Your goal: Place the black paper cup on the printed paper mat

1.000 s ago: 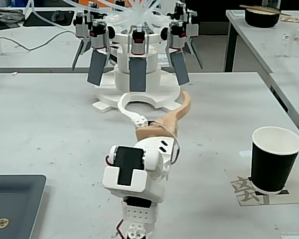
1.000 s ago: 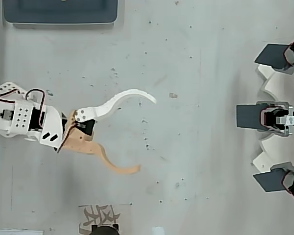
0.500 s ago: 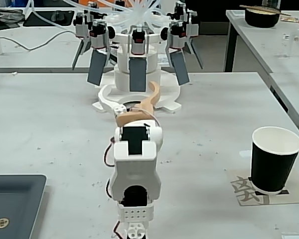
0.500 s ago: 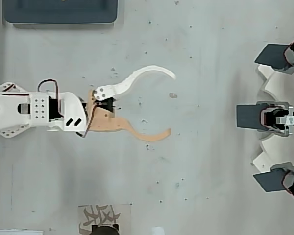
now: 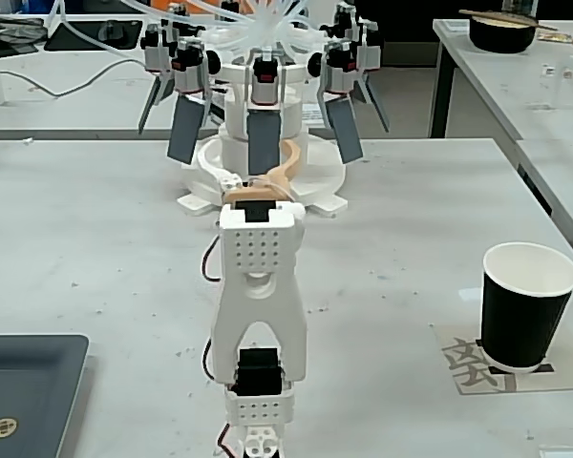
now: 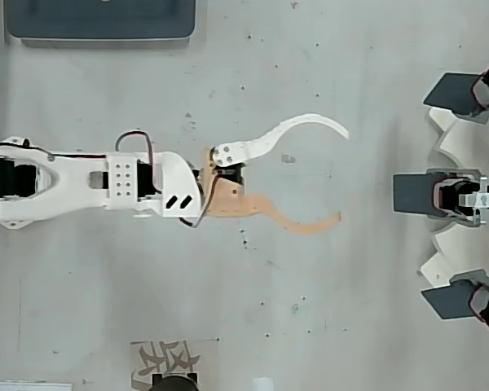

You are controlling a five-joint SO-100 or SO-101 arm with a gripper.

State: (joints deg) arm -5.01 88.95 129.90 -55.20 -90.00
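Fixed view — grey tray bottom-left

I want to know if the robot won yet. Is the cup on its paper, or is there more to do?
It looks done: in the fixed view the black paper cup stands upright on the printed paper mat. In the overhead view the gripper is wide open, holds nothing, and is away from the cup. Nothing obvious is left.
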